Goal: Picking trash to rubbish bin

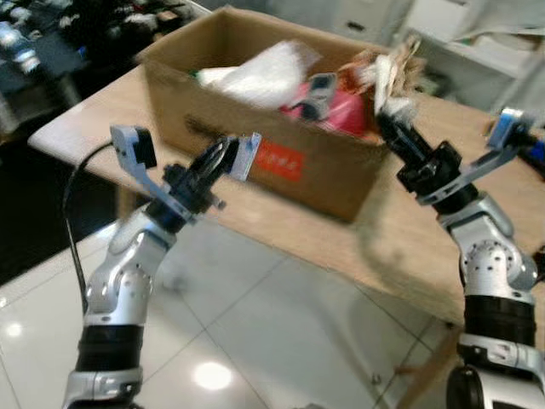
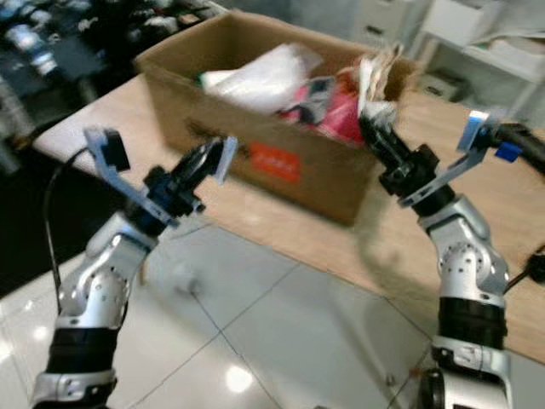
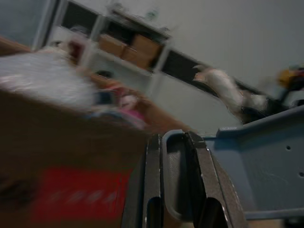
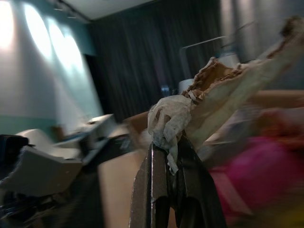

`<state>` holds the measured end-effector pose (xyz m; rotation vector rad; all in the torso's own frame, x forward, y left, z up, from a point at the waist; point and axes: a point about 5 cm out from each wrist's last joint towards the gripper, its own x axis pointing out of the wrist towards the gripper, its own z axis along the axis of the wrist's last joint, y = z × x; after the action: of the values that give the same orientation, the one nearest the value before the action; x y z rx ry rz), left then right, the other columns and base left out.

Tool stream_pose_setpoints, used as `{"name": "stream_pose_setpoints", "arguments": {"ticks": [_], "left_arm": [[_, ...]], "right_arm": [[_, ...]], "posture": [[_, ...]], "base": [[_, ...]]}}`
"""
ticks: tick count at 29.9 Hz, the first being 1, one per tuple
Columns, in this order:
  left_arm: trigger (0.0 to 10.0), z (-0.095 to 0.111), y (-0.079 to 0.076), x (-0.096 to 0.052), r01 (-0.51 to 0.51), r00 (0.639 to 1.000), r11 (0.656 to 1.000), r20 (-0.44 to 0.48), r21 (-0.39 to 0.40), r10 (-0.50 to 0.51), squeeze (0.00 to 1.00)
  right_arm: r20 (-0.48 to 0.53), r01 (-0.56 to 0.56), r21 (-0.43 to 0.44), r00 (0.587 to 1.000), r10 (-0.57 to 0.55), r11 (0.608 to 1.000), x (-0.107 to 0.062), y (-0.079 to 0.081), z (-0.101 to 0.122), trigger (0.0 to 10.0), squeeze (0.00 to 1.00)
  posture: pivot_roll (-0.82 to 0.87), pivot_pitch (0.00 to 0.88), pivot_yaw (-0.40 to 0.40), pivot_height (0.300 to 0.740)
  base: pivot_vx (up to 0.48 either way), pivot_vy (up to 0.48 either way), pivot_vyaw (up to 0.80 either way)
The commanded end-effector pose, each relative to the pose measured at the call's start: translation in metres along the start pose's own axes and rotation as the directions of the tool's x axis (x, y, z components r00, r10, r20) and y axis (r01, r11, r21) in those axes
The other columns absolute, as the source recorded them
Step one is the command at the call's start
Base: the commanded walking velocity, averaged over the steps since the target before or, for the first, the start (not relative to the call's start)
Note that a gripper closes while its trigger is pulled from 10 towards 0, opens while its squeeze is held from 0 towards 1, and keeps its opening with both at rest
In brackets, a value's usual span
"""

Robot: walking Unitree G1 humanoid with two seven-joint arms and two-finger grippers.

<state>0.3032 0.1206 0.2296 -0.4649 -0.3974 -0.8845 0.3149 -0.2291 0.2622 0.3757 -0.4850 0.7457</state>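
Right hand pinches crumpled white tissue; left hand clamps flat blue-grey piece.

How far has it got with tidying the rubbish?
Done: the cardboard box on the table already holds white and pink trash. In hand: the right gripper grips crumpled paper at the box; the left gripper holds a blue-grey piece. Left: dropping both in.

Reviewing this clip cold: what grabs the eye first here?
The cardboard box on the wooden table, heaped with white and pink trash. The right gripper is raised at its near corner, shut on a crumpled paper scrap; the left gripper holds a blue-grey plastic piece before the box's front.
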Motion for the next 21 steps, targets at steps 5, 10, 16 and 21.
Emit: {"name": "stream_pose_setpoints", "arguments": {"ticks": [5,10,16,21], "left_arm": [[10.0,-0.001,0.0,-0.003,-0.007,1.0,1.0,0.001,-0.004,0.007,0.0],[10.0,0.002,0.003,-0.002,-0.033,0.999,0.999,0.011,0.0,0.033,0.0],[10.0,0.011,0.004,-0.001,-0.029,0.999,0.999,0.031,0.031,0.028,0.0],[10.0,0.019,0.003,0.0,-0.017,0.999,0.998,0.045,0.059,0.014,0.0]], "right_arm": [[0.04,0.016,-0.056,0.999,-0.014,0.998,0.011,0.003,0.014,10.0,0.0],[-0.038,0.059,-0.194,0.997,-0.068,0.979,0.023,0.002,0.017,10.0,0.0],[-0.237,0.03,-0.293,0.966,-0.103,0.956,0.031,0.006,0.002,10.0,0.0],[-0.316,-0.006,-0.284,0.945,-0.088,0.959,0.029,0.009,-0.002,10.0,0.33]], "posture": [[0.04,0.122,-0.03,0.74],[0.04,0.123,-0.031,0.74],[0.04,0.124,-0.031,0.74],[0.04,0.123,-0.033,0.74]], "base": [[0.333,0.0,0.0],[0.0,0.0,0.0],[0.0,0.0,0.0],[0.0,0.0,0.0]]}}
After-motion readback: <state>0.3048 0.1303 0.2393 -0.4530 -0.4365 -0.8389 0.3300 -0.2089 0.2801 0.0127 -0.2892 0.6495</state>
